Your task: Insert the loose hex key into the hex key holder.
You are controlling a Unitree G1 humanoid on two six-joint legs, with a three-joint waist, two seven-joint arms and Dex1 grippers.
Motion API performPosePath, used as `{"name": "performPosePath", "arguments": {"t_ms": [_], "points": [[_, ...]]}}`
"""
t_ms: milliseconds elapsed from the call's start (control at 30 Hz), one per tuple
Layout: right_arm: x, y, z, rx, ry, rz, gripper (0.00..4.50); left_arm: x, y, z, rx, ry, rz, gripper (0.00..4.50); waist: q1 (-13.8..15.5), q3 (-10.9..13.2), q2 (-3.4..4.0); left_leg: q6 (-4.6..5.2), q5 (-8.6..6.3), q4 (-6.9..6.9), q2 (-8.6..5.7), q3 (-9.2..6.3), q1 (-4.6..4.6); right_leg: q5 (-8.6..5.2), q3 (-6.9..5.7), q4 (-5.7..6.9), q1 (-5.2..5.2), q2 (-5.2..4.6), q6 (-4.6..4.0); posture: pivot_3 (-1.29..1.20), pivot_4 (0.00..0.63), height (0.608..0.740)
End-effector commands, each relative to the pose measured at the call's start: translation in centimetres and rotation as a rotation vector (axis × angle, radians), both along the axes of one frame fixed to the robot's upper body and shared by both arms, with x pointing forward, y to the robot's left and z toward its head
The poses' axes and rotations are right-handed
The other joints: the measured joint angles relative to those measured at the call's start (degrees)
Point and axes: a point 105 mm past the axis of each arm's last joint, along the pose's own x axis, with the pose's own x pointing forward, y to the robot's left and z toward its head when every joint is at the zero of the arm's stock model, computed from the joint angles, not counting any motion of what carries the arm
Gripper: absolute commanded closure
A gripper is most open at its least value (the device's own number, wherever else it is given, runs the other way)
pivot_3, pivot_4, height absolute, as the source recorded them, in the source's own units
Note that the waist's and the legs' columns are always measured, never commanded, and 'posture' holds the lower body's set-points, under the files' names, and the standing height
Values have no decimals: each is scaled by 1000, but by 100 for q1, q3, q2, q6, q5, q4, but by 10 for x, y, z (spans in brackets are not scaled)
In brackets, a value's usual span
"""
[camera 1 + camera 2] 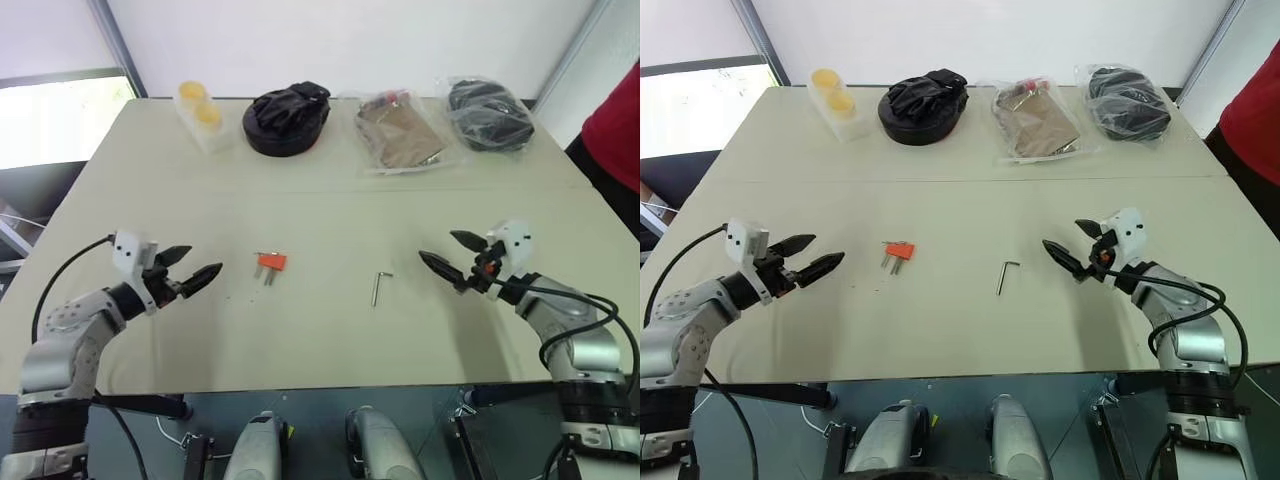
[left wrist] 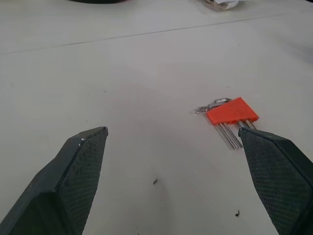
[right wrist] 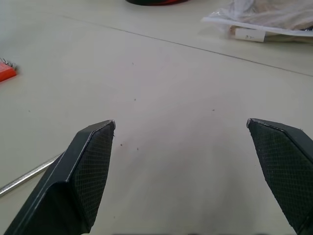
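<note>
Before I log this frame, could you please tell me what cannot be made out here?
- Loose hex key: right wrist view, its far end hidden behind a claw finger.
- Hex key holder: right wrist view, cut off by the picture's edge.
- Holder's slots: head views, too small.
- Bag contents: wrinkled plastic obscures them.

Along the far edge of the desk (image 1: 330,340) we see a black bundle (image 1: 287,118); left of it two yellow cups (image 1: 201,108), right of it a clear bag (image 1: 400,133), then a bagged black cable (image 1: 489,113).
</note>
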Motion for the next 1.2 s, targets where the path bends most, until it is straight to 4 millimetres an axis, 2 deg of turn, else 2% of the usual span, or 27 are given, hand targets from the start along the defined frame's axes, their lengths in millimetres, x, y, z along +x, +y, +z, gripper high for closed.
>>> {"name": "performPosePath", "arguments": {"t_ms": [33,233,967,1067,1133,1200], "points": [[3,2,12,-8,-53,10,0,-1,-5,12,-7,-49,-19,33,0,0,0,0,0,0,0,0,0,0,0,0,0,0,0,0,150,740],[5,3,15,-16,-62,17,0,-3,-1,6,18,-48,-5,33,-4,0,0,0,0,0,0,0,1,0,0,0,0,1,0,0,150,740],[8,10,12,-47,-63,28,0,2,-3,7,41,-56,-30,33,1,0,0,0,0,1,-2,1,0,1,0,1,0,1,1,0,150,740],[8,17,10,-59,-63,53,0,3,-3,10,44,-59,-45,33,1,0,0,0,0,1,-2,0,0,1,0,1,0,1,1,0,150,740],[8,29,10,-72,-64,99,0,4,-6,14,52,-67,-76,33,0,0,0,0,0,1,-2,0,1,1,0,1,0,1,1,0,150,740],[6,55,6,-139,-62,218,0,-5,-20,17,57,-44,-193,33,-20,0,0,0,0,1,-3,0,1,1,0,2,0,2,1,0,150,740]]}}
